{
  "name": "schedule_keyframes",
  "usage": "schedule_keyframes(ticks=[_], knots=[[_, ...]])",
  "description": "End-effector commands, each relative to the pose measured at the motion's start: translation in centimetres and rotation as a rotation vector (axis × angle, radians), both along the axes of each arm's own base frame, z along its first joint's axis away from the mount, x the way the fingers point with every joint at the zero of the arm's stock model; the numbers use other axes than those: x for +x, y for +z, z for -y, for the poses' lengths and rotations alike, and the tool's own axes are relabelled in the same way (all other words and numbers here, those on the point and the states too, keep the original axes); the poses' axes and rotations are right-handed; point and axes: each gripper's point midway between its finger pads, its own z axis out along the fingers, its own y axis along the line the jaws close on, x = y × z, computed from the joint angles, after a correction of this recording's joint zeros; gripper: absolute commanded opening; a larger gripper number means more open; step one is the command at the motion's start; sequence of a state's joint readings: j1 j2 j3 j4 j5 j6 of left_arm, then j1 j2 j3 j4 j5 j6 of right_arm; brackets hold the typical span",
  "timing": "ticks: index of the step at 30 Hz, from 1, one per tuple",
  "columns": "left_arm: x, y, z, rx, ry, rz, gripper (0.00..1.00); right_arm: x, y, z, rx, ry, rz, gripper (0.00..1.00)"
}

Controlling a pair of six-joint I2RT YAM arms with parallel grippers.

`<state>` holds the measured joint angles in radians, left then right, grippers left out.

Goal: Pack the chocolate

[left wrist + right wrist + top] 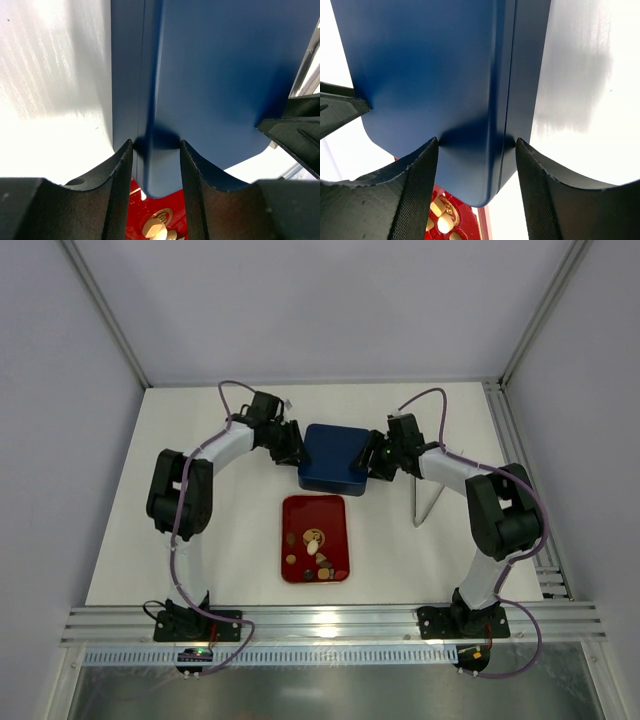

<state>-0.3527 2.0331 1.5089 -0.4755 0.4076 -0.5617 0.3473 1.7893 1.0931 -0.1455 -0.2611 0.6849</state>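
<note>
The chocolate [315, 550], several small tan, cream and dark pieces, lies on the flat red tray [296, 508] in the middle of the table. Pieces also show under the jaws in the left wrist view [152, 227] and the right wrist view [442, 220]. The dark blue box [333, 455] stands just behind the tray with its top closed. My left gripper [292, 452] [156, 145] clasps the box's left edge. My right gripper [375, 460] [476, 142] clasps its right edge. Both hold the edge between their pads near the box's front corners.
A thin grey V-shaped object [428, 502] lies on the table right of the box, near my right arm. Aluminium rails run along the table's right side [520, 490] and its front edge [330, 622]. White walls enclose the table.
</note>
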Motion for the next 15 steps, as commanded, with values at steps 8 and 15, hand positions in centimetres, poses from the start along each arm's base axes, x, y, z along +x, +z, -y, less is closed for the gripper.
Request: schedule_keyframes(ticks=[8,15], knots=[[-6.6,-9.7,-1.9,0.294,-0.045,-0.22,0.35,-3.2,-4.8,-0.2,-0.113,0.025,-0.094,0.45],[-6.6,-8.8,-2.0,0.297,-0.059,-0.2,0.4,-3.3,-4.5,-0.3,-0.073,0.028,-0.094,0.43]])
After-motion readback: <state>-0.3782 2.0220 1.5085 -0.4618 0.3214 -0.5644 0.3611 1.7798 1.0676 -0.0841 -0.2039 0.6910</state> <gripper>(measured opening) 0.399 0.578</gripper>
